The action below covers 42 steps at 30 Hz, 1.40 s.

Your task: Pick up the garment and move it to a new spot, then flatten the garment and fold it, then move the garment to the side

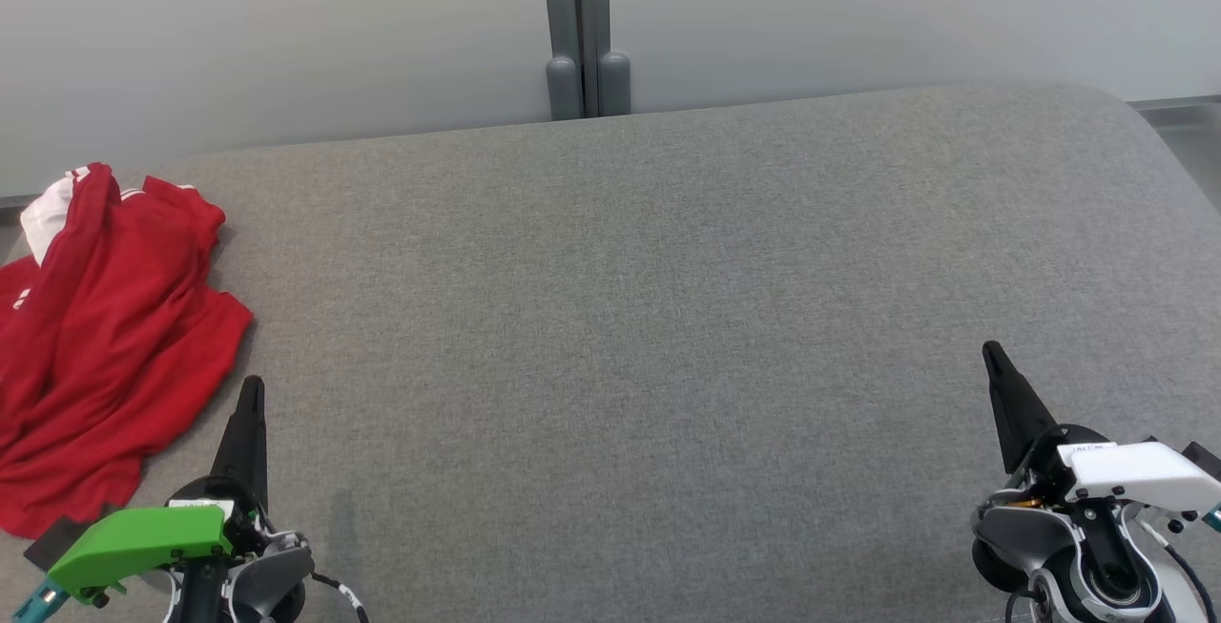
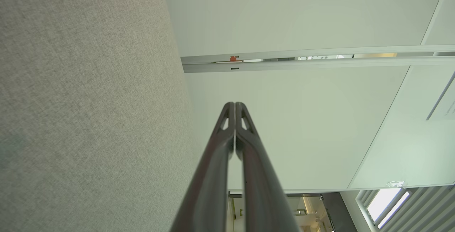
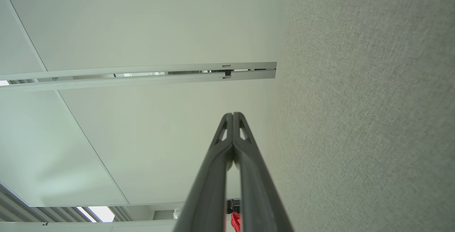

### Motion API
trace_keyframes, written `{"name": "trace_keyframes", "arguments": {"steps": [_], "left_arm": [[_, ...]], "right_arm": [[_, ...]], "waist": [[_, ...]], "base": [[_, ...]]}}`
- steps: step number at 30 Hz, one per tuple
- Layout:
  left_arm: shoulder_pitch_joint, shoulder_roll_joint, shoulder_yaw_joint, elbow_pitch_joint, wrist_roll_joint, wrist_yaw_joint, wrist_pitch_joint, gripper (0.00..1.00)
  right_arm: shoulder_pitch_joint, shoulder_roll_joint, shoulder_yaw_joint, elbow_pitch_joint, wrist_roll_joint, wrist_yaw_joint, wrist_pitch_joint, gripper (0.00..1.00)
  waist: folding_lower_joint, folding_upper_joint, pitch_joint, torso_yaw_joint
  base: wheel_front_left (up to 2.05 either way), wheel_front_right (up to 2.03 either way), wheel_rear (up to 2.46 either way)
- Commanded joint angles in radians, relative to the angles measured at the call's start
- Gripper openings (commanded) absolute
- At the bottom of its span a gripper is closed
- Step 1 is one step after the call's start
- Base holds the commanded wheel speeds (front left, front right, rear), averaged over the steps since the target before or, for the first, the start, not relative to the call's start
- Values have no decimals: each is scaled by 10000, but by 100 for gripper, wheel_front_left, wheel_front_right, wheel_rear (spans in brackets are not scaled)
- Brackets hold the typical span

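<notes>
1. Your crumpled red-and-white fabric garment (image 1: 105,337) lay at the left edge of the grey fabric-covered table (image 1: 620,318).
2. Your left fingers (image 1: 246,432) were clenched, empty, just beside it.
3. Your right fingers (image 1: 1013,408) were clenched, empty, well apart rightward.

A red garment (image 1: 105,346) with white trim lies on grey woven fabric surface (image 1: 668,365).
</notes>
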<state>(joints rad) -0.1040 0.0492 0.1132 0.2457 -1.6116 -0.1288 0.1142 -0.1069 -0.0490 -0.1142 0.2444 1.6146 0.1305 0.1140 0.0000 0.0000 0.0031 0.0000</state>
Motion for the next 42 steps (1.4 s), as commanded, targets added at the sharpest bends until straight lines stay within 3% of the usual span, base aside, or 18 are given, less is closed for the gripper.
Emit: {"name": "trace_keyframes", "arguments": {"steps": [1, 2, 3, 12, 18, 42], "left_arm": [[-115, 19, 23, -19, -23, -61, 21, 0], [-115, 19, 23, -19, -23, -61, 21, 0], [0, 0, 0, 0, 0, 0, -1, 100], [231, -56, -121, 44, 211, 24, -294, 100], [249, -49, -118, -137, 902, 24, -584, 100], [293, -20, -742, -1004, 5611, 681, -1577, 100]], "right_arm": [[-51, -15, 1, 16, -46, 5, 22, 0], [-51, -15, 1, 16, -46, 5, 22, 0], [0, 0, 0, 0, 0, 0, 0, 100], [290, 63, 87, 53, -252, -2, -296, 100], [364, 55, 122, -209, -953, -1, -586, 100], [586, 26, 350, -1139, -4735, 0, -1579, 100]], "waist": [[0, 0, 0, 0], [0, 0, 0, 0], [0, 0, 0, 0], [0, 0, 9, 5], [0, 0, 21, 10], [0, 0, 94, 47]], "base": [[0, 0, 0], [0, 0, 0], [0, 0, 0], [0, 0, 0], [0, 0, 0], [0, 0, 0]]}}
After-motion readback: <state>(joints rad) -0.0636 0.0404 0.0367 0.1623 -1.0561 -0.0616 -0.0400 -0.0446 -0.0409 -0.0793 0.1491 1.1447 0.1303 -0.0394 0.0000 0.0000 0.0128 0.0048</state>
